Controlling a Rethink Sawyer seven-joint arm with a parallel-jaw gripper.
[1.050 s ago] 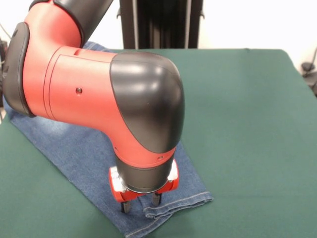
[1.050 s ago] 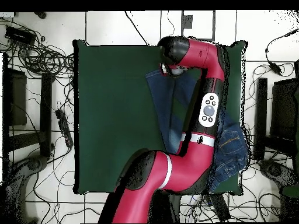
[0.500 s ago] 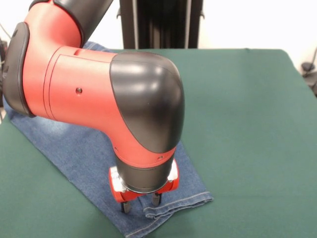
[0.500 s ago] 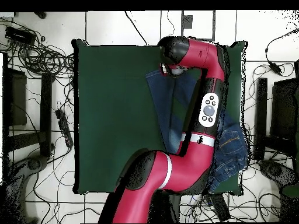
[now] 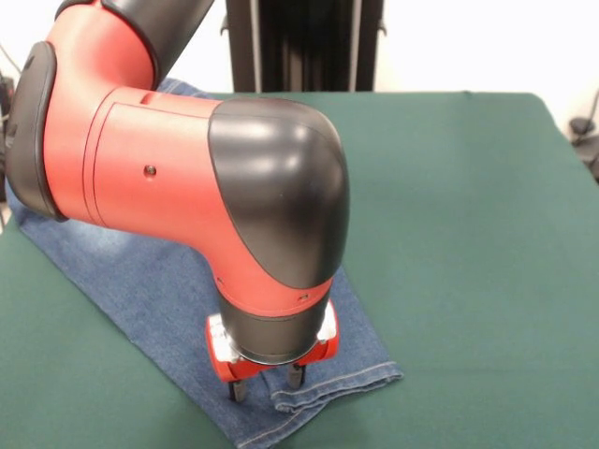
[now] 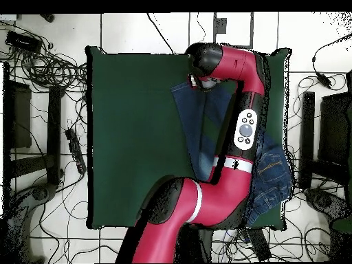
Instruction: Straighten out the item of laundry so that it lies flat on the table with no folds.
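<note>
The gripper (image 5: pixel 267 382) stood spread over the jeans (image 5: pixel 159 290), both tips down on the denim by a hem fold, near the table's (image 5: pixel 468 234) front edge. Overhead, the arm (image 6: pixel 237 103) hid those tips — but the waistband end hung past the table's right edge.

Jeans (image 5: pixel 150 281): blue denim, faded patches, spread diagonally over green table (image 5: pixel 468 234). Leg hem at near edge, small fold at cuff. In overhead view, waist end overhangs table's edge near the robot's base.
</note>
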